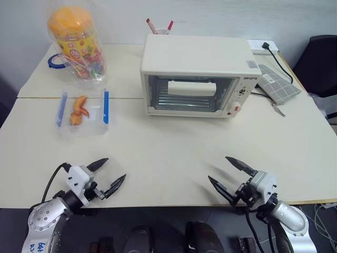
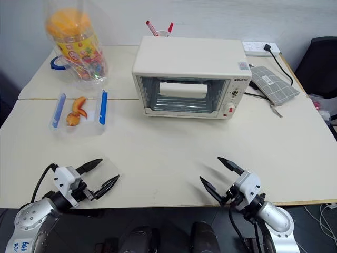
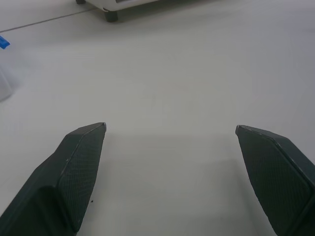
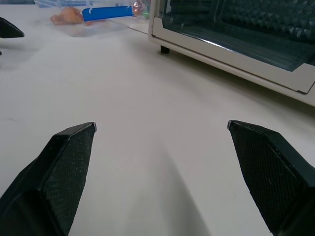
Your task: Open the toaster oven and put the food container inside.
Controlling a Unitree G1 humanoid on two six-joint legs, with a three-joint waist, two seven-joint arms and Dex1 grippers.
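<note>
- Two grippers we see low over the near edge of the table (image 1: 174,158): the left gripper (image 1: 108,173) and the right gripper (image 1: 227,171), each with its black fingers spread wide apart and nothing between them.
- We see the two well apart from each other, with a broad bare stretch of tabletop between them.
- Ahead of the left gripper, and a little to its outer side, lies the container (image 1: 83,111), a clear box with two blue clips and orange food inside; open tabletop separates it from the fingertips.
- Ahead of the right gripper, and somewhat toward its inner side, stands the oven (image 1: 200,76), its glass door shut and the white handle across the top of the door. A wide band of bare table lies between the oven's front edge and the right fingertips.
- In the right wrist view we see the oven's lower front corner and one foot, with the container beyond it to one side.
- Beyond the container we see a tall jar (image 1: 76,42) with an orange lid, close to the table's far left edge.
- Past the oven on the right gripper's outer side lie a grey checked pouch (image 1: 276,87) and a power strip (image 1: 260,47) near the far edge.
- Behind the oven a cup (image 1: 160,30) holds red pens.
</note>
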